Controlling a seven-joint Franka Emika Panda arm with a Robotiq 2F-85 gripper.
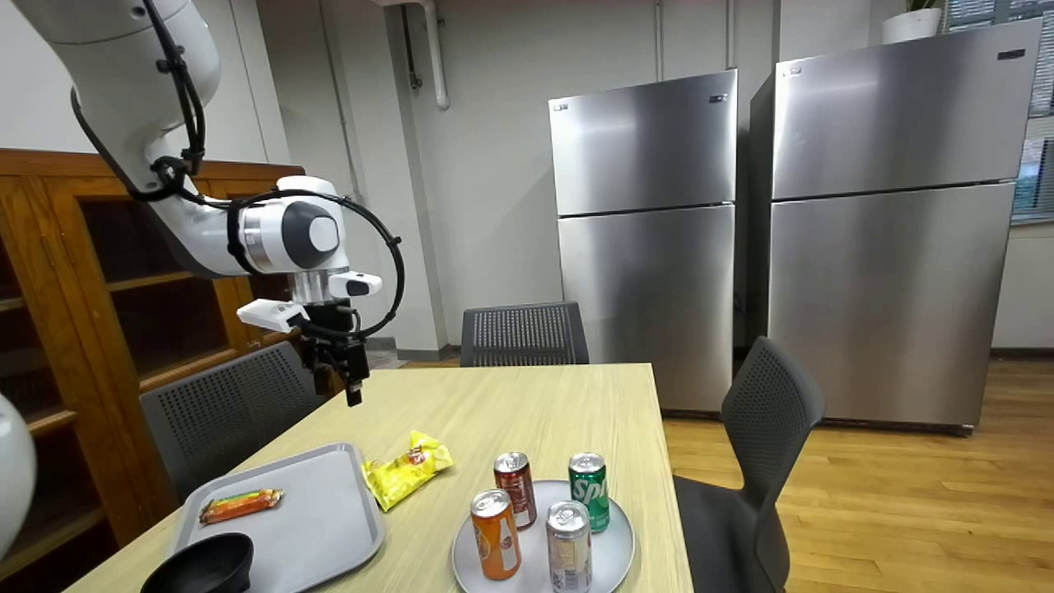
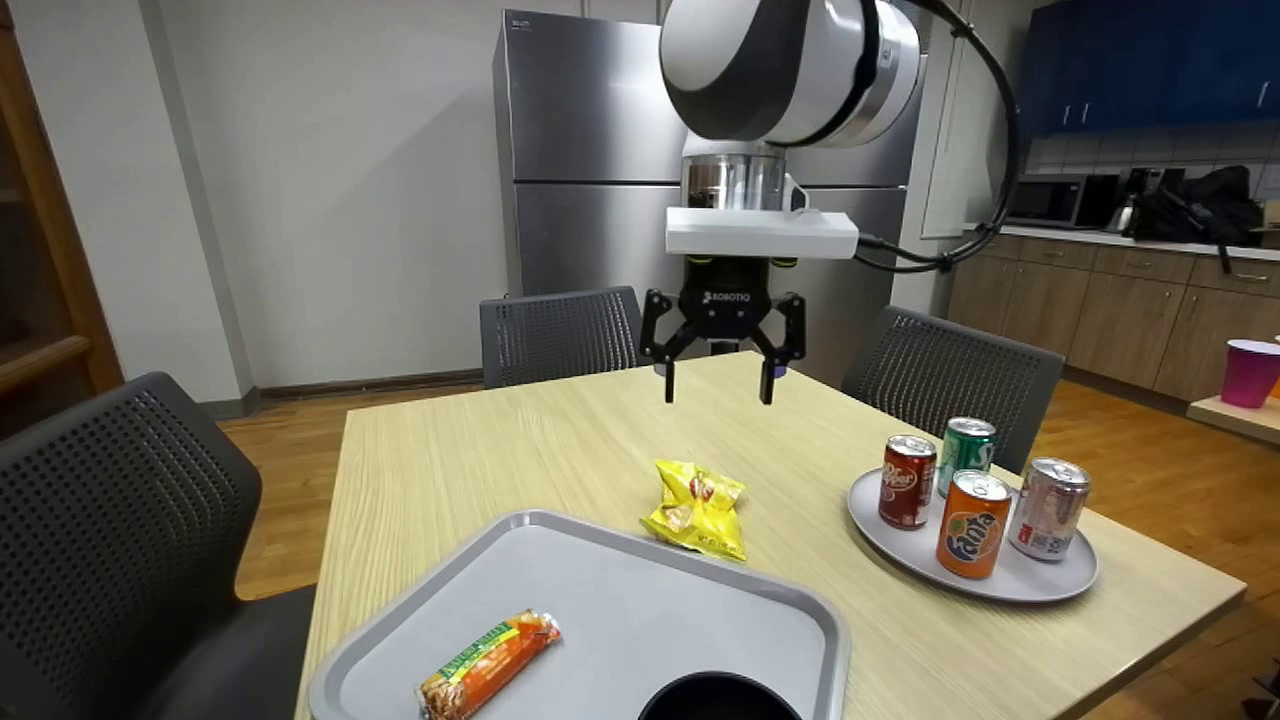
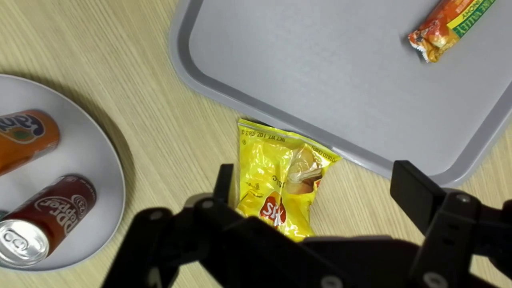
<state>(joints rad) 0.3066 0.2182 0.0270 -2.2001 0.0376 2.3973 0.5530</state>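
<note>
Jaws spread wide, the Robotiq gripper hangs above the table. There lies the Lay's potato chip bag, with the tray at its 1 o'clock in the wrist view.

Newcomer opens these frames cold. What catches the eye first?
Probably the bright yellow chip bag, lying on the pale wooden table right at the edge of the gray tray, with the black gripper hanging open above the tabletop. Next, four soda cans standing on a round gray plate, then two big steel refrigerators behind the table in both exterior views.
</note>
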